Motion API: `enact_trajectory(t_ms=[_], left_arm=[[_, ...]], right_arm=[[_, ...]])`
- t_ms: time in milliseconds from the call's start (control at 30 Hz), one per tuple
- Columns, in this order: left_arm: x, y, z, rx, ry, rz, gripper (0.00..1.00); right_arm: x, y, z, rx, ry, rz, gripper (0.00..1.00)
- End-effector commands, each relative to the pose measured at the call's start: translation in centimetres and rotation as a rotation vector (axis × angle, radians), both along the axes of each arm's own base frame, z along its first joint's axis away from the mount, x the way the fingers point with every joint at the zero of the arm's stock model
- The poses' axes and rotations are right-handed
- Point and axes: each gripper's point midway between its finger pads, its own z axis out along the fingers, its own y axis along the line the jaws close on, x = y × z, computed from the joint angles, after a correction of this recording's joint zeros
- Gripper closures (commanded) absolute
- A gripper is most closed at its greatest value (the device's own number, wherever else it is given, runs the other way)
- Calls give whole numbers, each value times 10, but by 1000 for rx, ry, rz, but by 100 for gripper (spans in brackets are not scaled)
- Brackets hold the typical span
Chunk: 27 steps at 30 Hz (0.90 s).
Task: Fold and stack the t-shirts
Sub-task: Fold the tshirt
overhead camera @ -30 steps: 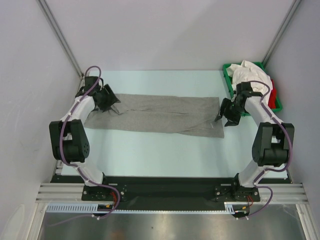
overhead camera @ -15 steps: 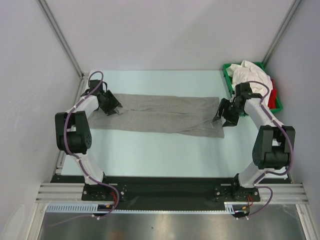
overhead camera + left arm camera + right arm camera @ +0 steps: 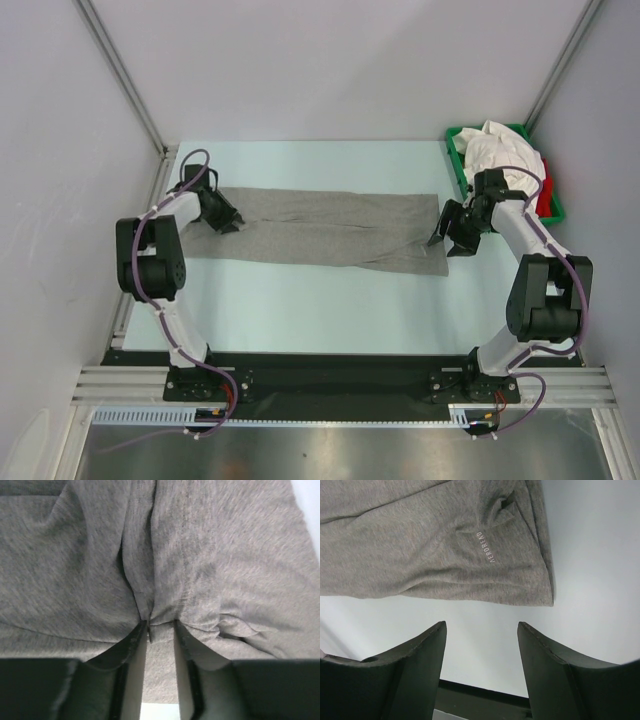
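Grey shirt (image 3: 330, 232): soft, light, limp, bunches readily. My left gripper (image 3: 160, 629) pinches a fold at one end. Right gripper (image 3: 481, 627) hangs spread and empty; I'd take the hem corner.

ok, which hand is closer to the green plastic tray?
Right. The right hand hovers just beside the green plastic tray, at one end of the heather grey cotton t-shirt; the left hand is on the shirt's opposite end, far from the tray.
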Motion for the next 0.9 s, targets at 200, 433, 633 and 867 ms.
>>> enact_trajectory(t_ms=[200, 433, 633, 867], left_arm=[[27, -17, 34, 17, -101, -58, 88], [18, -37, 52, 43, -110, -104, 98], [5, -43, 66, 76, -117, -106, 100], [-10, -41, 73, 124, -111, -101, 100]], right_arm=[[4, 2, 12, 14, -44, -1, 35], [4, 5, 11, 18, -42, 10, 35], [3, 5, 10, 19, -39, 20, 35], [2, 7, 8, 26, -36, 36, 35]])
